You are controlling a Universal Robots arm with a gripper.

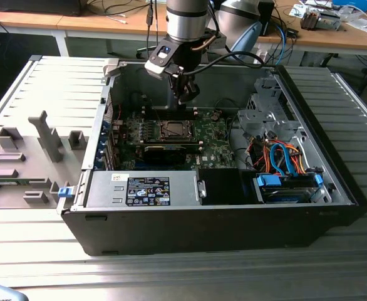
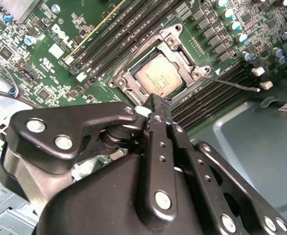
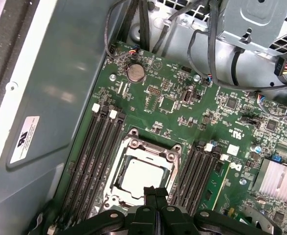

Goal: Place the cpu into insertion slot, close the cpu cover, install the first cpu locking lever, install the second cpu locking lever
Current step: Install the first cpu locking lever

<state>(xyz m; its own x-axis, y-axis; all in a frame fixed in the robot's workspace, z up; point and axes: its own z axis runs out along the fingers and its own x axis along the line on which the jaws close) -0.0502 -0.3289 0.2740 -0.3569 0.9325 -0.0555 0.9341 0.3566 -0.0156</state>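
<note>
Gripper (image 1: 185, 98) inside PC case (image 1: 233, 221) over mobo (image 1: 216, 148); fingers (image 3: 151, 193) together, nothing held, tips just above cpu (image 2: 161, 76) edge; cpu seated in insertion slot (image 3: 152, 147); cpu cover (image 3: 118, 171) flat around it

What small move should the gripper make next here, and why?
Probably a short shift of the shut gripper toward the thin locking lever, then down onto it. The cpu is already in place, the cpu cover appears to lie flat around it, and that lever sticks out free over the memory slots, seemingly unlatched.
</note>
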